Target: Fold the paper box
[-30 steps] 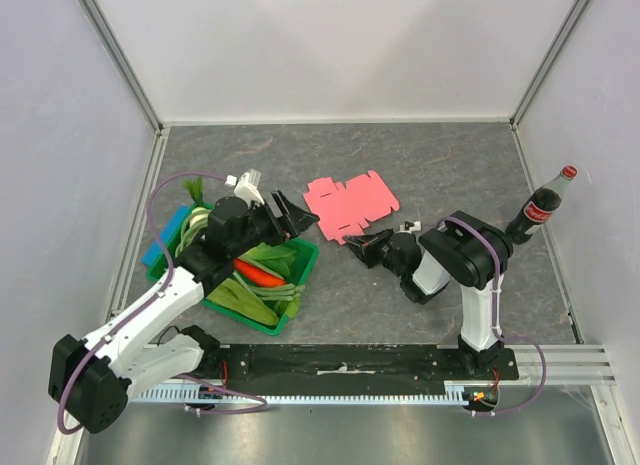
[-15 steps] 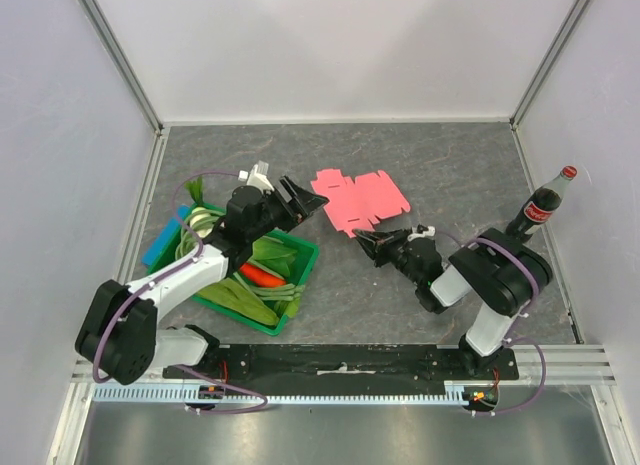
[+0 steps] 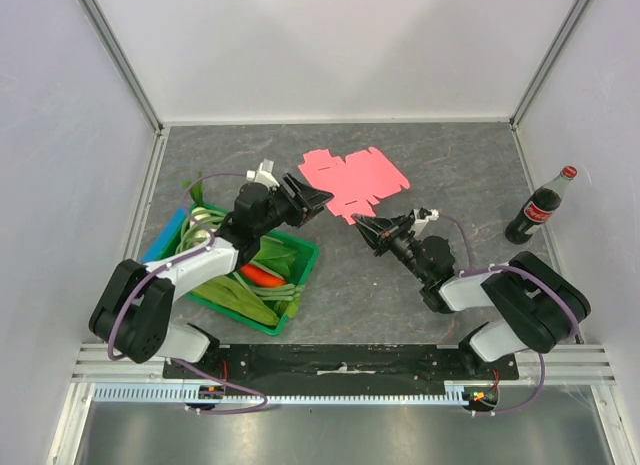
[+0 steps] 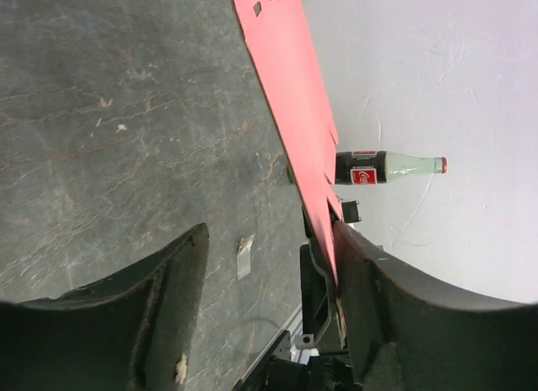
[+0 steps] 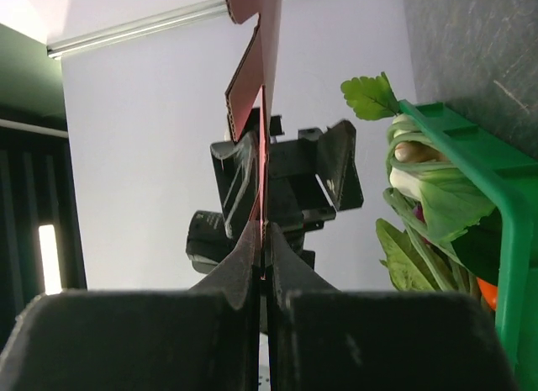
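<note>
The paper box (image 3: 352, 180) is a flat pink cut-out, held off the grey table. My right gripper (image 3: 362, 228) is shut on its near edge. In the right wrist view the card (image 5: 262, 88) stands edge-on, pinched between the shut jaws (image 5: 262, 240). My left gripper (image 3: 318, 200) is open at the card's left edge. In the left wrist view the pink card (image 4: 290, 97) runs along the inner face of the right finger, with the jaws (image 4: 267, 240) wide apart.
A green crate (image 3: 300, 285) of vegetables sits at the left, under the left arm, and shows in the right wrist view (image 5: 479, 155). A cola bottle (image 3: 540, 205) stands at the right wall and shows in the left wrist view (image 4: 382, 166).
The right gripper has lifted the pink card higher. The left gripper has moved right and forward up to the card's left edge.
</note>
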`<action>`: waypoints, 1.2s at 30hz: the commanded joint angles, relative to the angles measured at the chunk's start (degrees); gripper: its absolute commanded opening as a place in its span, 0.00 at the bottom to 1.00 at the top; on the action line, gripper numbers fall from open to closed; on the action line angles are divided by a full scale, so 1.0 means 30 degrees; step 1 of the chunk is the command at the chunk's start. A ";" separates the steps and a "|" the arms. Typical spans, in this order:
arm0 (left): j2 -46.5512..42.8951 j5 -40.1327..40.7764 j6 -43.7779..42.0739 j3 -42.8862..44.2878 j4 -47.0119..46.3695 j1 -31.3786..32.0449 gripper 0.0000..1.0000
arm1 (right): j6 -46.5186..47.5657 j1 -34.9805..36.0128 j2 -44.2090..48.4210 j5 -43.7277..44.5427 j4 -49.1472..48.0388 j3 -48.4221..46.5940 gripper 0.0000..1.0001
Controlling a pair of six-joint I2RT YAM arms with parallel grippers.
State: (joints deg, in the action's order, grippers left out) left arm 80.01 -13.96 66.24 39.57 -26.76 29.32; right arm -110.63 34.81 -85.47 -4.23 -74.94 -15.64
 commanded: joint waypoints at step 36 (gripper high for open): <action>-0.3320 -0.9760 -1.8147 0.6876 1.3458 -0.1336 0.02 | 4.4712 -0.0292 0.2247 -0.4827 3.7569 -2.2401 0.75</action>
State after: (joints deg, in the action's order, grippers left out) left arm 70.50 -33.69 21.32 56.69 8.78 25.19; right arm 0.05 34.37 -70.39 -12.62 28.67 -68.75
